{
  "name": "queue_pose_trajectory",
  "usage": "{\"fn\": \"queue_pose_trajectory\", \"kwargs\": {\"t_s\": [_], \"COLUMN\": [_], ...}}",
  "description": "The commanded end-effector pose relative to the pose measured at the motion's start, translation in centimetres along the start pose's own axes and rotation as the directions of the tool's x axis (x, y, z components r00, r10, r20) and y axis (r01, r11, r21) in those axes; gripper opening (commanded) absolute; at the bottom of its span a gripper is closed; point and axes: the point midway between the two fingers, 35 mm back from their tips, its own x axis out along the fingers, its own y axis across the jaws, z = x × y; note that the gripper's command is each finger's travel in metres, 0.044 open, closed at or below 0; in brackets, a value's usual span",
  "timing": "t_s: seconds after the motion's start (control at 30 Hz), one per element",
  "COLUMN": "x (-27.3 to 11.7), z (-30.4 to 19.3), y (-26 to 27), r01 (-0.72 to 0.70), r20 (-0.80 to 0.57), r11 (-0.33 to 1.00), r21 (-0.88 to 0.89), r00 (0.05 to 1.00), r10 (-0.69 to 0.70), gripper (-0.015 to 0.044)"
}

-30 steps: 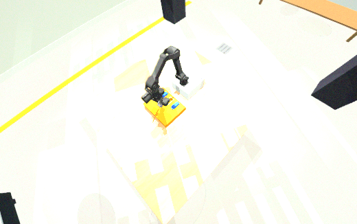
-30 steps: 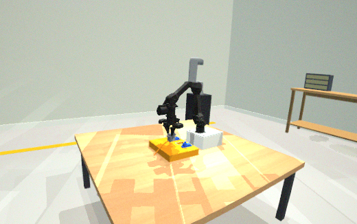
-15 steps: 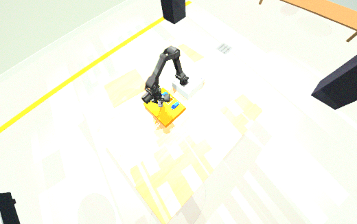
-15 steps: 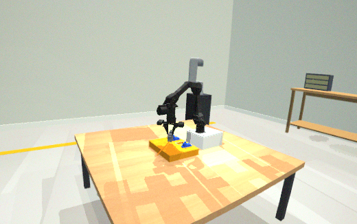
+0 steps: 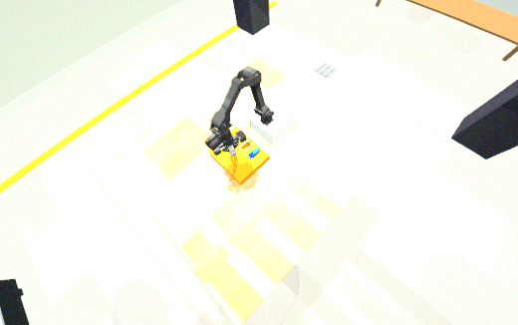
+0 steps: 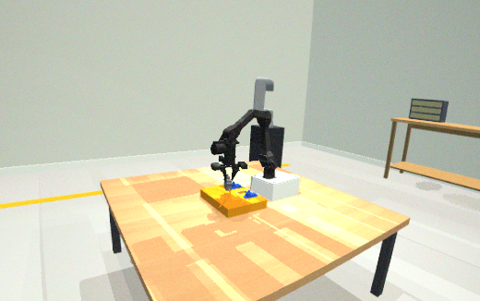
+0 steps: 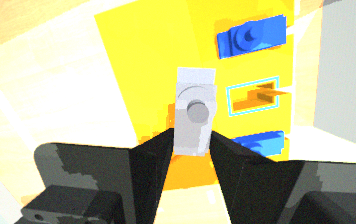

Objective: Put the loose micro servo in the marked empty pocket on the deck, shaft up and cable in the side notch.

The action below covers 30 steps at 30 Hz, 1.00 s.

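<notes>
Yellow deck: two blue servos, one pocket, one gripped grey servo.

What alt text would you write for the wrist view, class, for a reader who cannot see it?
The end effector grips a grey micro servo, shaft toward the camera, above a yellow deck. To the right, the outlined empty pocket sits between two blue servos.

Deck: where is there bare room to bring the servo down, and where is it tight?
The deck is bare yellow on the side away from the pockets, beside the held servo. The outlined pocket is open. It is crowded there: blue servos and flank it, and the white block borders that edge.
</notes>
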Motion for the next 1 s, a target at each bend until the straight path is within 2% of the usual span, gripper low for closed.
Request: {"fn": "queue_pose_trajectory", "kwargs": {"t_s": [0.0, 0.23, 0.47, 0.97], "x": [-0.01, -0.01, -0.02, -0.02], "z": [-0.07, -0.08, -0.08, -0.07], "y": [0.04, 0.04, 0.04, 0.04], "r01": [-0.001, -0.002, -0.003, -0.004], "r20": [-0.004, -0.004, -0.004, -0.004], "r11": [0.989, 0.923, 0.803, 0.397], "r21": [-0.151, -0.385, -0.596, -0.918], "r00": [1.0, 1.0, 1.0, 1.0], "r10": [0.0, 0.001, 0.001, 0.001], "gripper": [0.0, 0.0, 0.0, 0.0]}}
